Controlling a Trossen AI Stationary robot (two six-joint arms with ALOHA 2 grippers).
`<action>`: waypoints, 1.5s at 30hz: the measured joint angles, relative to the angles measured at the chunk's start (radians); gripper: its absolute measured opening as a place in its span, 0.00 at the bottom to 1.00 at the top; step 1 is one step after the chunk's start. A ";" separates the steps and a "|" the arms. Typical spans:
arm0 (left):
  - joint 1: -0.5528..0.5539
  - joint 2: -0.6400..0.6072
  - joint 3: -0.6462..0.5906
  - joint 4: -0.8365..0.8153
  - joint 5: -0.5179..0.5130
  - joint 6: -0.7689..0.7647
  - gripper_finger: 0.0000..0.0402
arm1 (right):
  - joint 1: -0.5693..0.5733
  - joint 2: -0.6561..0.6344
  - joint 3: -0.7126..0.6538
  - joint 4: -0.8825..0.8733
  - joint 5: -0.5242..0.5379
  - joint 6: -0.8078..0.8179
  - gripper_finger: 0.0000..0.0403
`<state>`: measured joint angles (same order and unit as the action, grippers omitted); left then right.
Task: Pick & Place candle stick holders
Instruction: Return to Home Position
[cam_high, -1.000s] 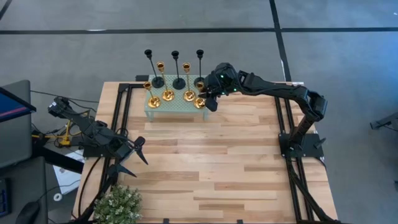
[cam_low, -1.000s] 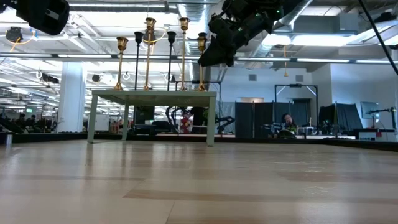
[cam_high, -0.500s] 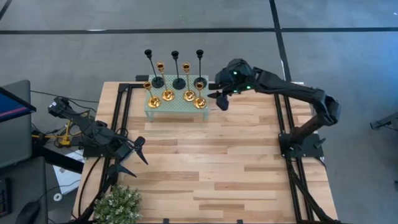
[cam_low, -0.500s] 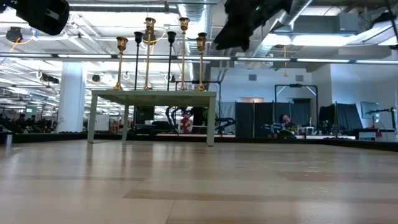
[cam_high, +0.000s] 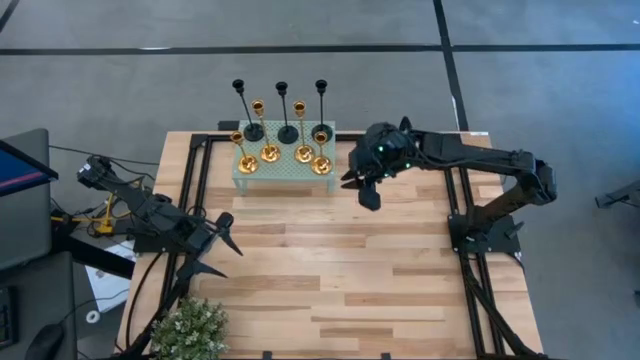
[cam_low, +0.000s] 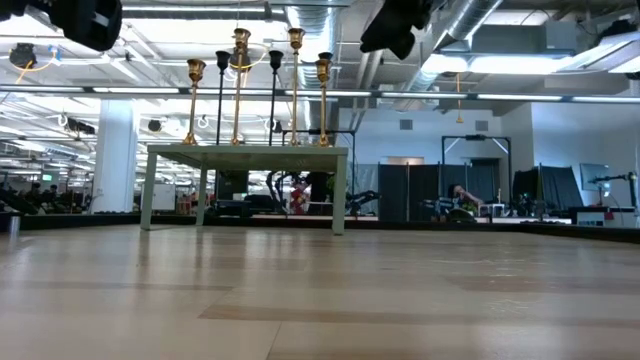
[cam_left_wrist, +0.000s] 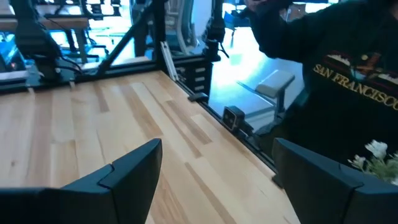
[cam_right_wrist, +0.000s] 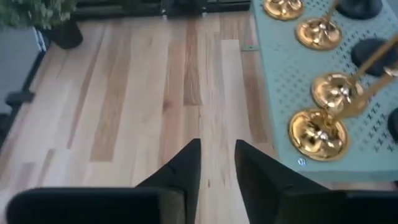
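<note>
High view sets the empty, narrowly parted right tool (cam_high: 367, 195) just right of the pale green perforated shelf (cam_high: 286, 171) bearing seven upright black and gold candle stick holders (cam_high: 303, 153).

Black jointed arms (cam_high: 470, 155) — green light (cam_high: 383, 151)

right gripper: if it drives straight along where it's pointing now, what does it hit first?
Likely the bare tabletop: the right gripper points at open wood with nothing between. The green shelf sits off to one side of that line. Depth is hard to judge.
</note>
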<state>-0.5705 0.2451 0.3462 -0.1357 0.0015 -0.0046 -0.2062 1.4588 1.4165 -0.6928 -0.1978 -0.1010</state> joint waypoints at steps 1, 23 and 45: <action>0.000 0.000 0.000 0.006 -0.005 0.000 0.76 | 0.017 -0.001 0.000 -0.001 0.019 -0.011 0.21; 0.000 0.004 0.000 0.010 -0.009 -0.011 0.76 | 0.183 -0.064 -0.192 0.167 0.229 -0.082 0.00; 0.000 0.144 0.000 0.061 -0.009 0.027 0.76 | 0.381 -0.364 -0.529 0.515 0.211 -0.063 0.00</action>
<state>-0.5701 0.3886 0.3462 -0.0752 -0.0075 0.0227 0.1750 1.0950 0.8873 -0.1782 0.0132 -0.1644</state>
